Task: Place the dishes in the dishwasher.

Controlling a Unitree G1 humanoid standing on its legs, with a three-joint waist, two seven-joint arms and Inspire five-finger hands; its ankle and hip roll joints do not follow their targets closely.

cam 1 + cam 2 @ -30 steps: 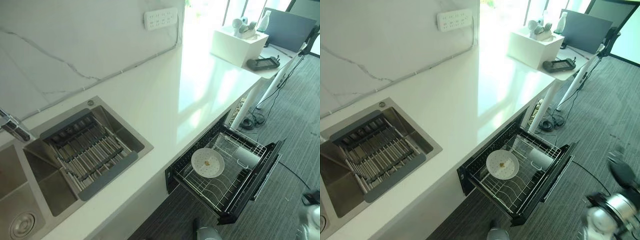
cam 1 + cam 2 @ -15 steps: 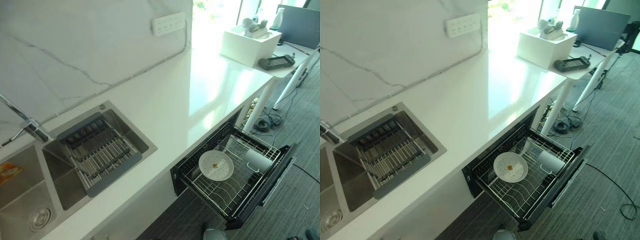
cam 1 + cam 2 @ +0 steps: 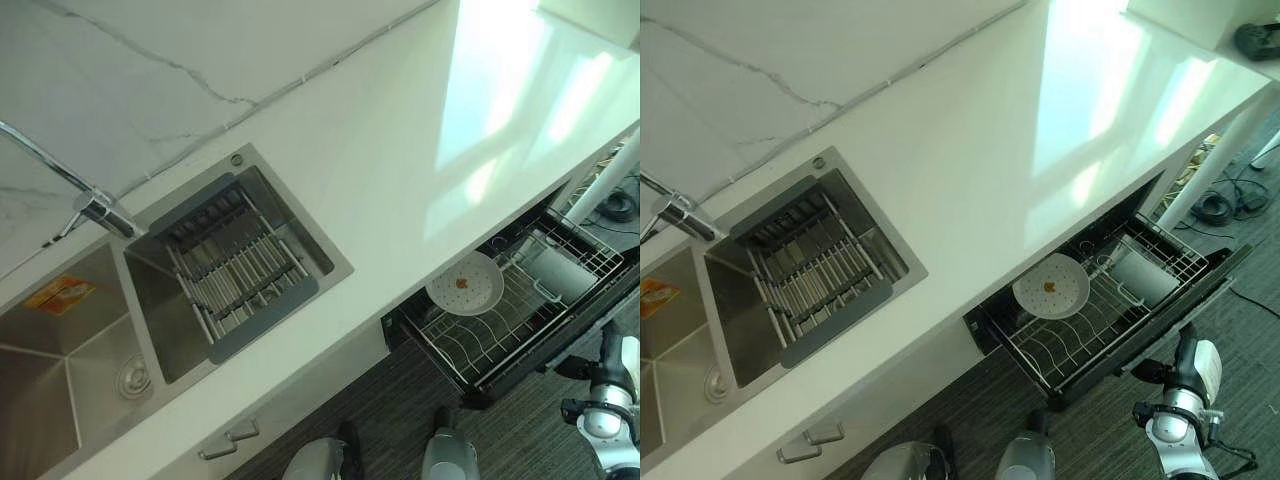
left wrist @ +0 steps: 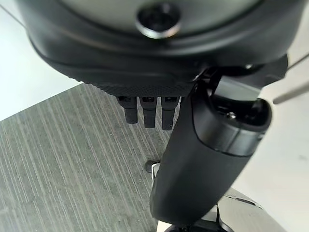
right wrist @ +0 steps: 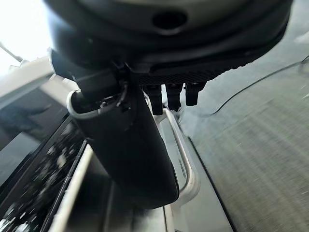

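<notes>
Already the plate (image 3: 465,283) lies in the wire rack (image 3: 1095,320) of the dishwasher drawer (image 3: 1200,288), which stands pulled out from under the table (image 3: 400,150). It rests nearly flat at the rack's inner end, close under the table edge, with a small orange speck on its face; a white cup (image 3: 1137,282) lies on its side in the rack beside it, toward the far end. Lying flat, the plate sits on top of the wires, not between them, so I judge it may want standing up if more dishes are to fit.

The right hand (image 5: 174,96) hangs just above the drawer's pale front handle (image 5: 186,159), fingers (image 5: 175,95) slack and grasping nothing, well placed for pushing the drawer home. The left hand (image 4: 149,108) hangs over bare floor (image 4: 63,164), its fingers likewise released and empty.

At the table's other end the sink (image 3: 60,380) carries a dark draining rack (image 3: 240,270) across its smaller basin, with no dishes visible on it
</notes>
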